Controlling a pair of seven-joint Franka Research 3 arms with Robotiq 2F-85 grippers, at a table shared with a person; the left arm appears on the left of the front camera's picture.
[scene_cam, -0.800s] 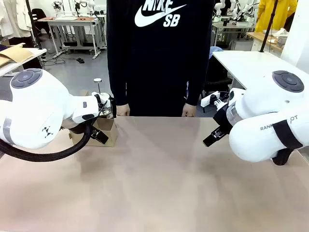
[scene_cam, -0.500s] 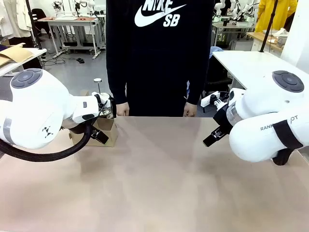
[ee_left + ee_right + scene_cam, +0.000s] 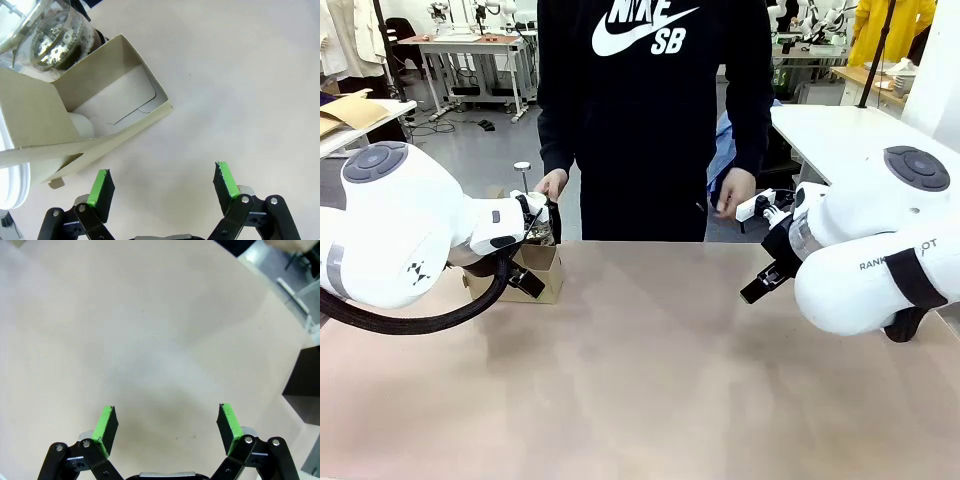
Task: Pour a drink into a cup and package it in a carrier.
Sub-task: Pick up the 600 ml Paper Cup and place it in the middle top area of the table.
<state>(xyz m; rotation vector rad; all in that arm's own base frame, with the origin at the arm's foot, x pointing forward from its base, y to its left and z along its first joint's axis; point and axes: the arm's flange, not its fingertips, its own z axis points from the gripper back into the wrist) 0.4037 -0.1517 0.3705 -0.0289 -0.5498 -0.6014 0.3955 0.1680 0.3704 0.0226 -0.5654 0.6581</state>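
left gripper (image 3: 163,172): jaws spread wide, green pads well apart, nothing btwn them, just bare table (image 3: 240,90) under the gap. right gripper (image 3: 166,412): same, jaws fully apart, holding nothing, only tabletop ahead of and btwn its fingers.

carrier (image 3: 100,67): brown cardboard, on the table ahead of the left jaws and off to the side of the finger at pic left. not btwn the pads and not touching them. its near corner is just beyond that fingertip. it's open toward the cam, w/ a pale inner panel and a big flap leaning out over the near side. a white rounded shape sits low inside it, can't tell what. front view has the carrier (image 3: 542,270) tucked right by the left wrist, well apart from the right jaws across the table.

glass pot (image 3: 52,35) w/ a metal mesh disc inside: beyond the carrier, farther from the left jaws, touching or just behind its far wall. dark brown shows at its edge, can't tell if it's liquid. a white round rim (image 3: 10,185) is at the outer side of the left finger, partly cut off.

person stands past the far edge. one hand (image 3: 552,183) is up near the pot's top, the other hand (image 3: 733,190) is raised on the right-gripper side, both clear of the jaws.
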